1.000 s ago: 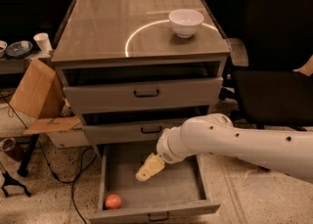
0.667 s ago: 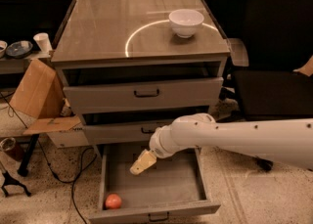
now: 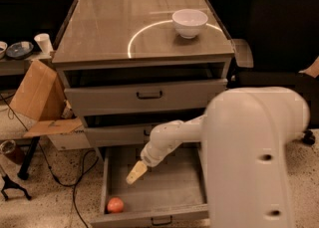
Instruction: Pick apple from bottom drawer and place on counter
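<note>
The apple (image 3: pixel 115 205), small and reddish-orange, lies on the floor of the open bottom drawer (image 3: pixel 169 192), in its front left corner. My gripper (image 3: pixel 135 173) hangs on the white arm over the left part of the drawer, above and a little right of the apple, not touching it. Its pale fingers point down-left toward the apple. The counter (image 3: pixel 114 28) is the glossy grey-brown cabinet top with a pale circular arc.
A white bowl (image 3: pixel 190 22) stands on the counter at the right. Two upper drawers (image 3: pixel 144 97) stand slightly open above the bottom one. A cardboard box (image 3: pixel 40 97) and cables lie on the floor left. A black chair (image 3: pixel 284 48) stands right. My arm's large white body (image 3: pixel 249 162) fills the lower right.
My arm has swung left and its white body has moved close, filling the lower right. The gripper has moved left over the drawer, closer to the apple. The apple has not moved.
</note>
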Motion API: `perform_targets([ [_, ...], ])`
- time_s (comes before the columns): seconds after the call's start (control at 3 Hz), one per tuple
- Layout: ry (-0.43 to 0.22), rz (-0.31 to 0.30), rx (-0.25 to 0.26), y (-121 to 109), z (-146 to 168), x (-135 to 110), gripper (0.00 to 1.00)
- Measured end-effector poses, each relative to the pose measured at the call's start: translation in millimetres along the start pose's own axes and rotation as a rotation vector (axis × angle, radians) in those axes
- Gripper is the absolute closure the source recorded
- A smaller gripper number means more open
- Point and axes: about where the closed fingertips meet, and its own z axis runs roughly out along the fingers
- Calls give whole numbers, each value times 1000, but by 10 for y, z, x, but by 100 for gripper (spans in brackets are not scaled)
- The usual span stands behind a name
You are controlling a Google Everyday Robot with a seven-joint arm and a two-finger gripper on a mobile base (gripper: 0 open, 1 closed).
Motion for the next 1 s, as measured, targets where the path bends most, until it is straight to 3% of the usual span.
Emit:
perform_targets([
  [0.33, 71, 112, -18, 41, 446, 111, 0],
  [0.67, 71, 249, -17, 79, 787, 286, 0],
  [1.0, 71, 249, -21, 81, 808, 288, 0],
])
